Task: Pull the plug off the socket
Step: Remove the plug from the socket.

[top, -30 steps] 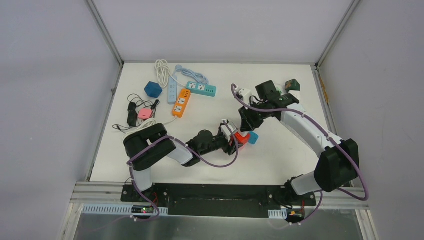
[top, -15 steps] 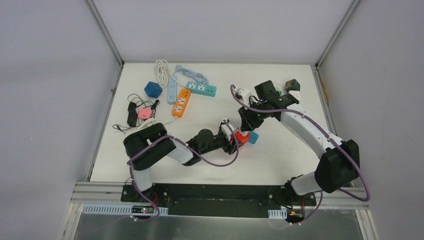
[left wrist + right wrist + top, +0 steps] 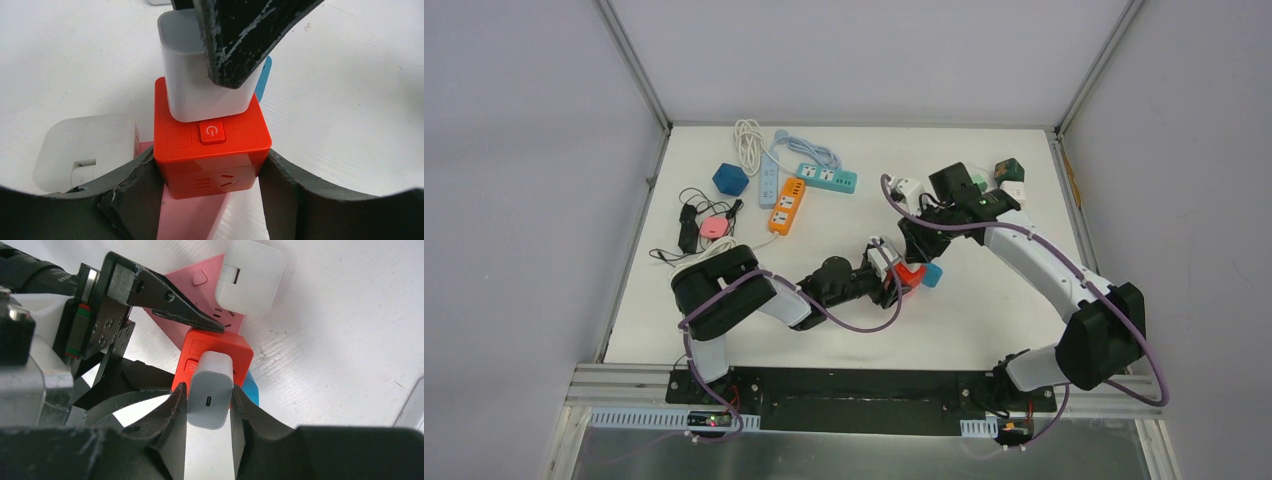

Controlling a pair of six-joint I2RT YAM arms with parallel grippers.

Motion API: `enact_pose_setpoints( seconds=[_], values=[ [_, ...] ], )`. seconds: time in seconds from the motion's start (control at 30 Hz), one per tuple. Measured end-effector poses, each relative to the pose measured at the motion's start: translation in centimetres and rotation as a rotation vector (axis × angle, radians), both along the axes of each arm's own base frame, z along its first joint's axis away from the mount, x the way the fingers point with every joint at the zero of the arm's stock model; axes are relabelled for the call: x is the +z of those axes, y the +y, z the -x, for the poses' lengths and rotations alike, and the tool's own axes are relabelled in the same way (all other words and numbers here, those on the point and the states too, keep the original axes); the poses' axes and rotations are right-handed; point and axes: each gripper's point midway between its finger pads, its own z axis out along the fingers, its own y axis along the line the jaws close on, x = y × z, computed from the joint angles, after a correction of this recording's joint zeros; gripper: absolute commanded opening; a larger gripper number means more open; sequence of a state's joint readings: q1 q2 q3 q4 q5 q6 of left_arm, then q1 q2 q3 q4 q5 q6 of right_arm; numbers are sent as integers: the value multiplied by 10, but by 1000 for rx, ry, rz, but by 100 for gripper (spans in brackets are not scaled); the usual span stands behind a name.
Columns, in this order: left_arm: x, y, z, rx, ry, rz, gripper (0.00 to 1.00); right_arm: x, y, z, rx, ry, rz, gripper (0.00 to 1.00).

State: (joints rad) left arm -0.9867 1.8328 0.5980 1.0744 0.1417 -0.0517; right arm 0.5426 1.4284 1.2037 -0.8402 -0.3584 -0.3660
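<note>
A red cube socket point(image 3: 212, 145) with a power button stands mid-table, also in the top view point(image 3: 910, 273) and the right wrist view point(image 3: 220, 352). A white plug point(image 3: 211, 390) sits in its top face, also in the left wrist view point(image 3: 195, 85). My left gripper point(image 3: 210, 175) is shut on the red socket, jaws on its two sides. My right gripper point(image 3: 210, 400) is shut on the white plug from above point(image 3: 916, 245). The plug's base still meets the socket.
A pink socket strip point(image 3: 200, 280) with a white adapter point(image 3: 250, 277) lies under and beside the red cube, and a blue piece point(image 3: 932, 275) at its right. Power strips point(image 3: 789, 205), cables and a blue cube point(image 3: 730, 179) lie far left; small cubes point(image 3: 1009, 170) far right.
The right arm has shifted slightly left and its wrist has turned a little. The left arm and the red socket have stayed put.
</note>
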Motion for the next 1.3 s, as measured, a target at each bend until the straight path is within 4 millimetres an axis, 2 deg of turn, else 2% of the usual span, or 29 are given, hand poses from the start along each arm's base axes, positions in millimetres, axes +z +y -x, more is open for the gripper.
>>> enact_pose_setpoints(
  seconds=[0.3, 0.63, 0.97, 1.3],
  values=[
    [4, -13, 0, -39, 2, 18, 0, 6, -25, 0, -83, 72, -92, 0],
    [1, -12, 1, -44, 5, 12, 0, 5, -13, 4, -17, 27, -56, 0],
    [1, -12, 2, -47, 5, 13, 0, 5, -25, 4, -47, 68, -79, 0],
    [0, -11, 0, -44, 7, 12, 0, 7, -24, 5, -32, 70, -96, 0]
  ],
)
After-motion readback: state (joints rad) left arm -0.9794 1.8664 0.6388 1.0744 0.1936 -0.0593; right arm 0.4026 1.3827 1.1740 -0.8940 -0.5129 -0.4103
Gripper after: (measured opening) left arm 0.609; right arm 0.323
